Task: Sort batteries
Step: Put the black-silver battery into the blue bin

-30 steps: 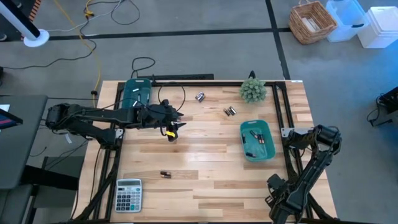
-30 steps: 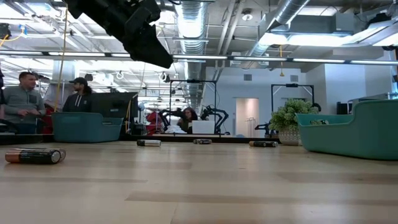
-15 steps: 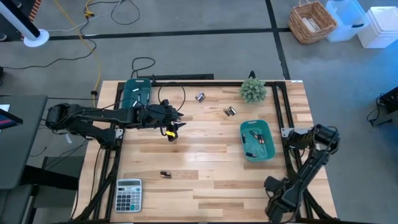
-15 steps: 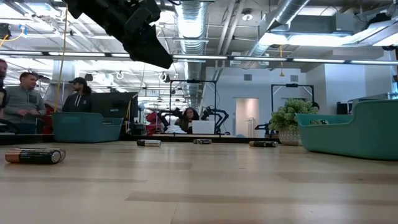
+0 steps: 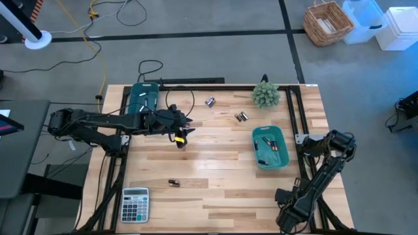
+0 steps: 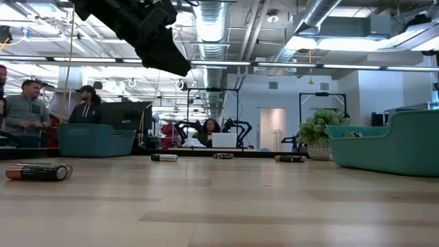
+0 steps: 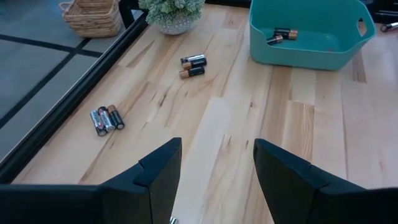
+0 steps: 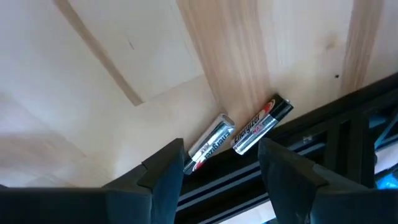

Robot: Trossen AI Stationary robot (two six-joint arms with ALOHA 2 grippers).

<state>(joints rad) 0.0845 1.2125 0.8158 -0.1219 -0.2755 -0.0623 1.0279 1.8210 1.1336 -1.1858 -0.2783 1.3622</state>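
Right gripper (image 8: 221,163): fingers spread wide, nothing held, poised over two silver batteries (image 8: 239,138) lying side by side at near right table edge, beside black frame rail (image 8: 323,134). We judge the step to be picking one: we should centre on a single cell, close across its width, keep off rail.

Left gripper (image 7: 214,165): fingers parted, empty, hovering left of centre. More batteries lie far side; some in right teal bin (image 5: 282,159).

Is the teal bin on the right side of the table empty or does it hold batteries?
Not empty. The right-hand teal bin holds a few batteries; both the high view and the left wrist view show them lying on its floor.
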